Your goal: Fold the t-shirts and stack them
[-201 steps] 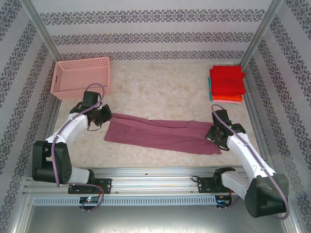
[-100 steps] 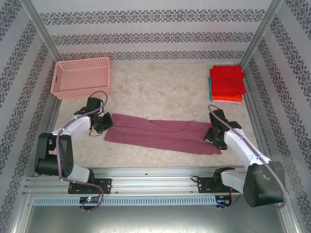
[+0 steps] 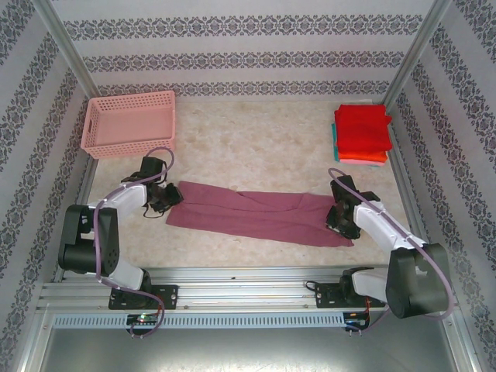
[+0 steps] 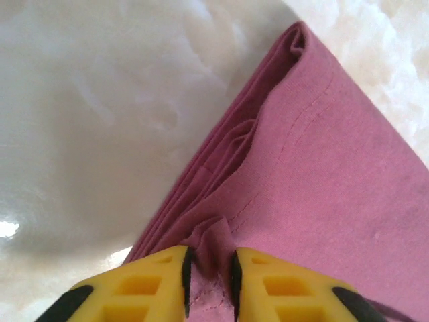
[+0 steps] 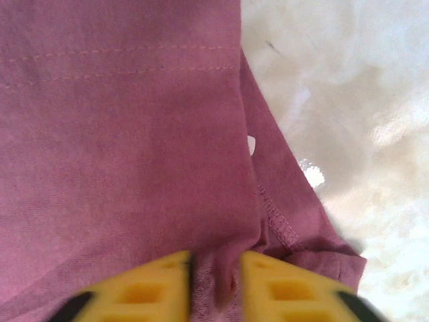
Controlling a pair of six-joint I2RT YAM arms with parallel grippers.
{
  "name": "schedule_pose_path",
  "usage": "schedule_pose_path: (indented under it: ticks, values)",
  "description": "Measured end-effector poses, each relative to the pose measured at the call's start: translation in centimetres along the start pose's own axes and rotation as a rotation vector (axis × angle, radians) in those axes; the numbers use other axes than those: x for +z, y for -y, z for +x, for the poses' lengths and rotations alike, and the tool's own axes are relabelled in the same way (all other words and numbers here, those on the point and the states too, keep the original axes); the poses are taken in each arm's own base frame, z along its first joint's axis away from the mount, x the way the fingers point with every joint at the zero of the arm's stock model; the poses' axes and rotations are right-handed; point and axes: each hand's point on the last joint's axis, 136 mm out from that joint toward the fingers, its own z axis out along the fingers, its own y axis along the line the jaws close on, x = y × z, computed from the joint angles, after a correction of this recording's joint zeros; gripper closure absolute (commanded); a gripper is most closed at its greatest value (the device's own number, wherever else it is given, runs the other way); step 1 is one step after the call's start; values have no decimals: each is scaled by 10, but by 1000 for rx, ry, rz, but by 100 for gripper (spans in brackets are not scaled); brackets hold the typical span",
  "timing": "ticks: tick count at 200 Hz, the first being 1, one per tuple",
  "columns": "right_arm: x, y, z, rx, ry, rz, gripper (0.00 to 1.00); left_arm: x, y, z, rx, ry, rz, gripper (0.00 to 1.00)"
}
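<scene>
Cloth count: one maroon shirt (image 3: 260,215), one three-shirt stack (image 3: 362,132).

Table (image 3: 263,147) far-centre open; pink basket (image 3: 128,122) far-left, folded shirts (image 3: 362,133) far-right.

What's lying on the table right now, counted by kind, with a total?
Maroon t-shirt, laid out: 1
Stack of folded t-shirts (red, orange, teal showing): 1
Pink basket: 1
Total: 3
</scene>
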Motion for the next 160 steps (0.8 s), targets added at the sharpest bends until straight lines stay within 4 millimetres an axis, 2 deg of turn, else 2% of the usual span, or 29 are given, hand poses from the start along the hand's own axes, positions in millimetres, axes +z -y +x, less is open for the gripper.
schedule_pose_path:
  ticks: [9, 21, 30, 42, 59, 74, 101, 134, 147, 160]
  values:
    - [-4, -2, 0, -8, 15, -11, 34, -5, 1, -3, 22, 24, -3, 31]
    - [-12, -6, -3, -40, 52, -34, 29, -18, 3, -11, 47, 77, -5, 13]
    - [-22, -12, -6, -64, 90, -58, 28, -31, 7, -17, 68, 124, 3, 8]
    - [-34, -22, -11, -102, 141, -86, 27, -45, 13, -23, 88, 166, 14, 6]
    - [-51, -46, -17, -173, 201, -130, 29, -57, 31, -31, 130, 206, 31, 13]
    - [-58, -74, -17, -241, 223, -168, 33, -57, 53, -27, 181, 201, 60, 25]
    - [-50, -132, -7, -354, 199, -197, 49, -32, 83, -7, 210, 121, 105, 45]
    - [-28, -196, 7, -431, 151, -205, 63, 6, 86, 19, 158, -7, 99, 64]
    - [-17, -208, 14, -442, 124, -199, 65, 13, 85, 24, 139, -30, 97, 66]
    - [-6, -209, 20, -447, 92, -180, 65, 17, 81, 28, 127, -42, 89, 67]
